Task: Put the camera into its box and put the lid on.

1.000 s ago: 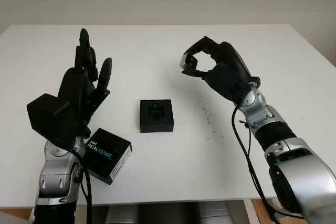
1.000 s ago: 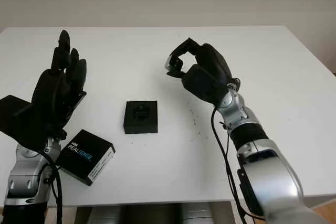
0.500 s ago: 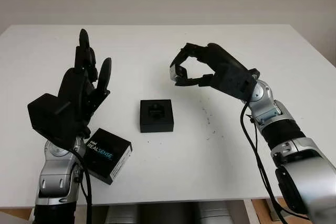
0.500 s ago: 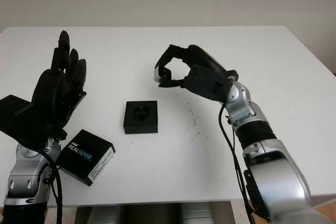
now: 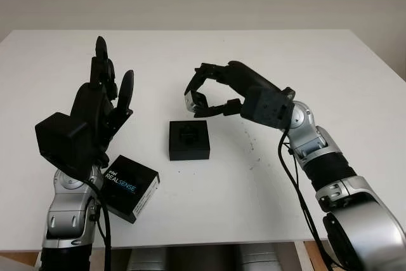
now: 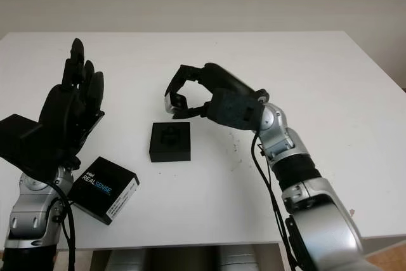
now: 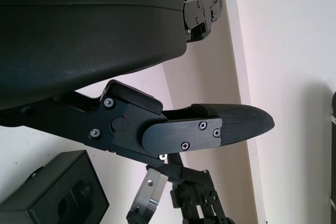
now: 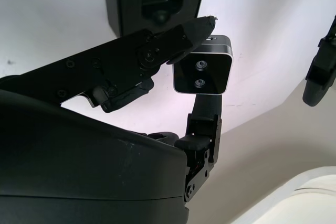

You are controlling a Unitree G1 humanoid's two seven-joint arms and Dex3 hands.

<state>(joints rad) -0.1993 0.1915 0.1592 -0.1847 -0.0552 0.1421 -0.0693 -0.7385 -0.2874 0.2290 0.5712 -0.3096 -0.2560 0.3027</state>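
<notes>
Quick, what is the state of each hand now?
Left hand: open, raised above the table's left side.
Right hand: shut on the camera, just above the box.

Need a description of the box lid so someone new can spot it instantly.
Start at the white table and go to its near edge on the robot's left side. The lid lies flat there, just below the raised, open left hand. Unlike the plain black open box at the table's middle, it has light-blue REALSENSE lettering on top and a white side.
</notes>
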